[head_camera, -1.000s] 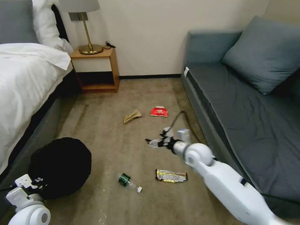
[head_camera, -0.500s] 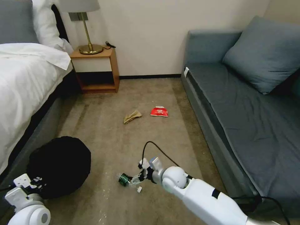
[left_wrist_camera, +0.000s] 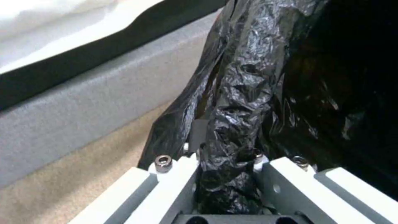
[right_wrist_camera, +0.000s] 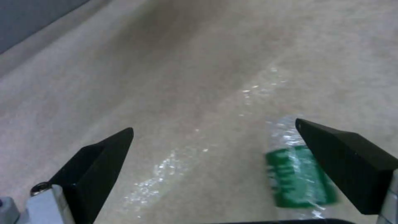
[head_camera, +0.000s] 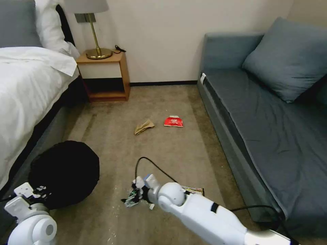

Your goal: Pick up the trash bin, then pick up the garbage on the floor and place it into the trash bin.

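Observation:
The trash bin [head_camera: 64,172], round and black with a crinkly bag, sits at the lower left beside the bed. My left gripper [head_camera: 38,191] is shut on its bagged rim [left_wrist_camera: 232,140]. My right gripper [head_camera: 131,199] is low over the carpet and open, its black fingertips [right_wrist_camera: 327,140] straddling bare floor. The green bottle [right_wrist_camera: 298,179] lies just by one fingertip and is mostly hidden under the wrist in the head view, where its white cap [head_camera: 151,206] shows. The yellow wrapper [head_camera: 195,190] peeks out behind the right arm. The red packet [head_camera: 173,121] and brown paper bag [head_camera: 143,126] lie farther off.
A bed [head_camera: 27,88] runs along the left, and a grey sofa [head_camera: 272,115] along the right. A wooden nightstand [head_camera: 105,75] with a lamp stands at the back wall. Open carpet lies between bed and sofa. A black cable [head_camera: 153,165] loops from the right wrist.
My right arm has swung down and to the left, from mid-floor to the green bottle, with its fingers still open. The trash bin has shifted slightly upward in my left gripper's hold.

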Controlling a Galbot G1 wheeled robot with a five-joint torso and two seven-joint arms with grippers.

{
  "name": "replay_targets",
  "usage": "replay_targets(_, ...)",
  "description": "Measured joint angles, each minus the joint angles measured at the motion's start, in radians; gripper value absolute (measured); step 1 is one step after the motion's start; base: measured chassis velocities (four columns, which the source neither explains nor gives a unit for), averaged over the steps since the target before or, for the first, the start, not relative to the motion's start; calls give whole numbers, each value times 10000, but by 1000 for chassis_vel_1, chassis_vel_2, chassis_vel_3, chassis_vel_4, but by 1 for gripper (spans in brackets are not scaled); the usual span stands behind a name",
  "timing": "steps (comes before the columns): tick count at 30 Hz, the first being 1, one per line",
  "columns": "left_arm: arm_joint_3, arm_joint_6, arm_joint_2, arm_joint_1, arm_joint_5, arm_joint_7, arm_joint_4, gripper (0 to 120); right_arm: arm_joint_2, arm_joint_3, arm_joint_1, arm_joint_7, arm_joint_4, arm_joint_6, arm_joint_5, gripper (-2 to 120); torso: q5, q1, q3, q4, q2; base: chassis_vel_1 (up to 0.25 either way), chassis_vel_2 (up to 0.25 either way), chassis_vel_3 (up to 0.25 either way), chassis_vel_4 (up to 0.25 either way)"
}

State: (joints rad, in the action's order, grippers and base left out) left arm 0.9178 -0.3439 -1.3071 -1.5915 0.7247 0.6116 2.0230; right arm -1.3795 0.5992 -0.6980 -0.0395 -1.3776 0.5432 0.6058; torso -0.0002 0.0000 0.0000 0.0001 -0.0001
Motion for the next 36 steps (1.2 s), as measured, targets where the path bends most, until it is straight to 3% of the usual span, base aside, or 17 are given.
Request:
replay_targets(15,56,-236,-38,63,630,322,838,0,-674,474,273,-108,1463,-298,-854,100,2,0,0,-1,0,0,0,0,0)
replay_targets(28,-39,-236,-204,-122,613,309,1017,0,-349,441,358,-209,2046,-578,-1290,100,2,0,0,-2,0,0,0,0,0)
replay_targets(36,-8,-221,-189,-189,612,227,1056,0,-658,369,506,-377,2952,-871,-1645,100,1,0,0,-1,0,0,0,0,0)
